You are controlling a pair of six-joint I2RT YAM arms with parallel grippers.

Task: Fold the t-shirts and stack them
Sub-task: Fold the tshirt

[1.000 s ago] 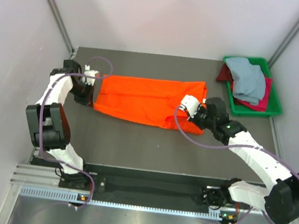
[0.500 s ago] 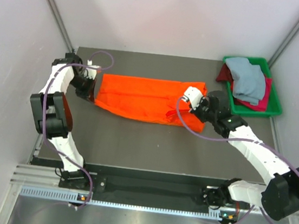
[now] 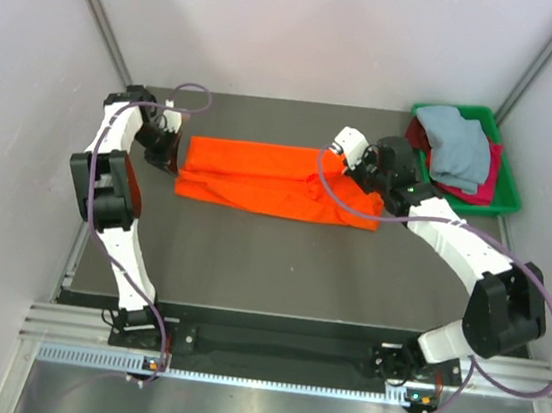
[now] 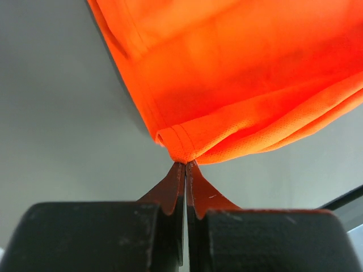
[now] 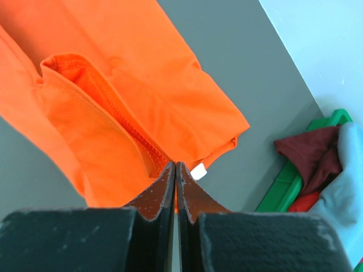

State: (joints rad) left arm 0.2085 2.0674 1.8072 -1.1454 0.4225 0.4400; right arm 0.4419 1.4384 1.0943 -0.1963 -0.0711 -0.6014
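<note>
Mid-frame on the desk (image 3: 249, 264), the orange t-shirt (image 3: 259, 179) lies as a long band. Left gripper (image 4: 185, 164): jaws clenched on its left hem corner. Right gripper (image 5: 175, 165): jaws clenched by the collar, likely holding the cloth taut for a clean crease. Upper right, the green tray (image 3: 458, 204) holds the grey-blue t-shirt (image 3: 459, 148) and crimson ones (image 3: 416, 135), unfolded.

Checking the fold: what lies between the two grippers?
The orange t-shirt, gripped by both the left gripper and right gripper; the top view shows it.

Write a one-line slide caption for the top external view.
Left gripper and right gripper pinch opposite ends of the half-folded orange t-shirt.
</note>
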